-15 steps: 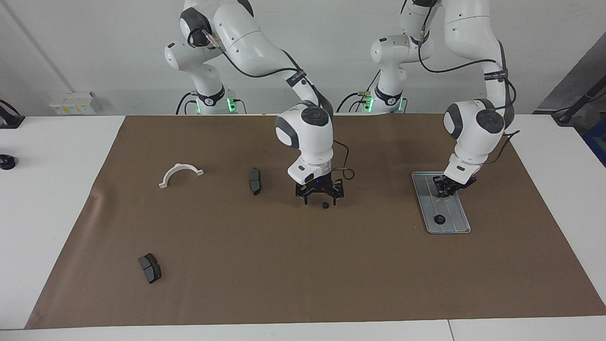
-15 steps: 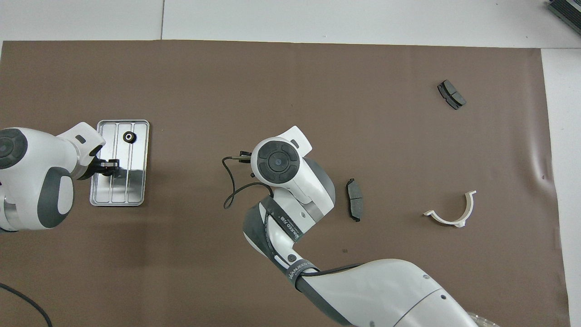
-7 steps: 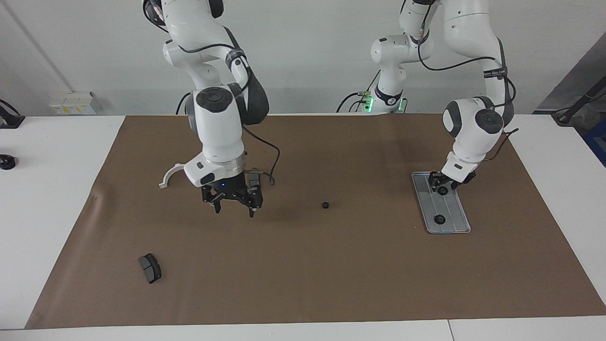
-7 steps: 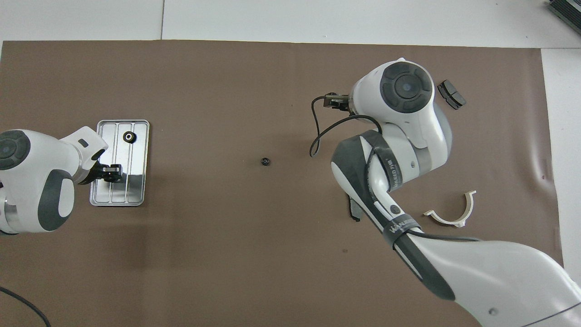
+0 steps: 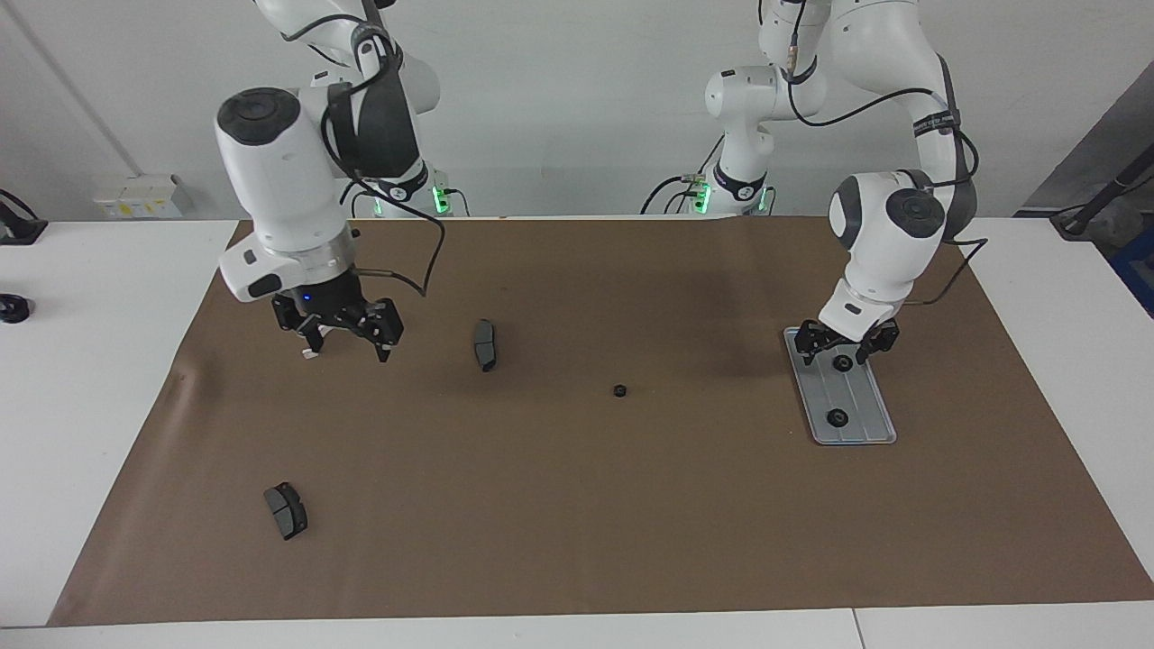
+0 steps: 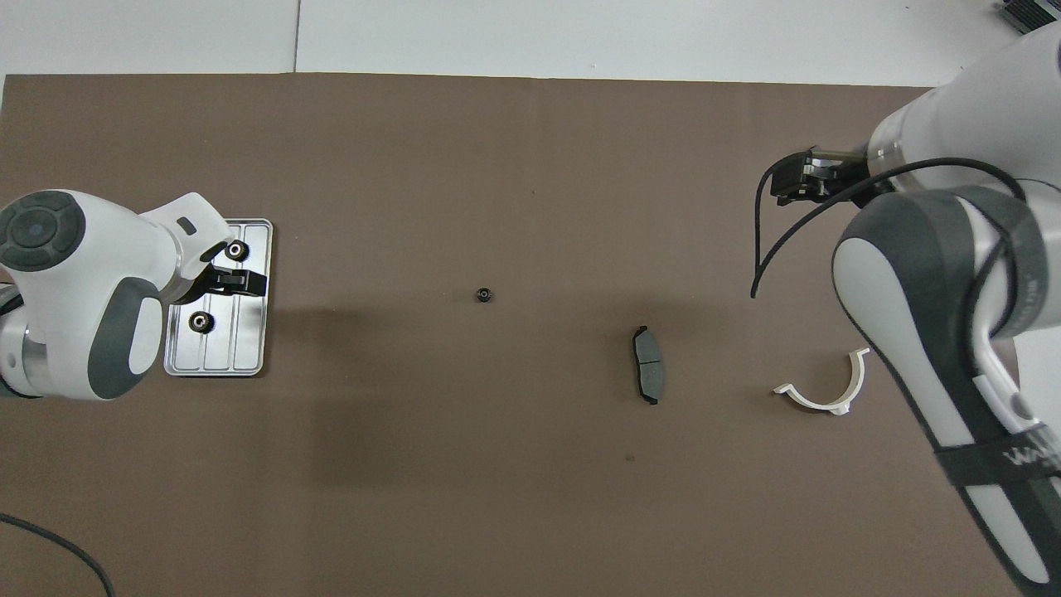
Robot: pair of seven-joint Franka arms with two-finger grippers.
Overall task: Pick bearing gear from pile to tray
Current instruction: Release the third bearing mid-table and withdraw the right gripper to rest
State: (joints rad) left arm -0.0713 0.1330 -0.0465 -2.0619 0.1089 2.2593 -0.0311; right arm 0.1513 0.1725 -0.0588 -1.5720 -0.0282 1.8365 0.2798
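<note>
Left gripper (image 5: 847, 345) hovered over the tray (image 5: 867, 431) end nearer the robots, jaws wide, empty (looked like a release: gear (image 5: 843, 362) lay right beneath). Second gear (image 5: 837, 417) sat farther along the tray. One gear (image 5: 619, 390) remained mid-mat. Right gripper (image 5: 338, 332) hung open, empty, high over the mat.

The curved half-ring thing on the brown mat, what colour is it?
White. The half-ring bracket shows best in the overhead view, lying flat on the brown mat.

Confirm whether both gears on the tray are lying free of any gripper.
Yes: two gears lie on the tray, and the open left gripper hangs above them, gripping neither.
</note>
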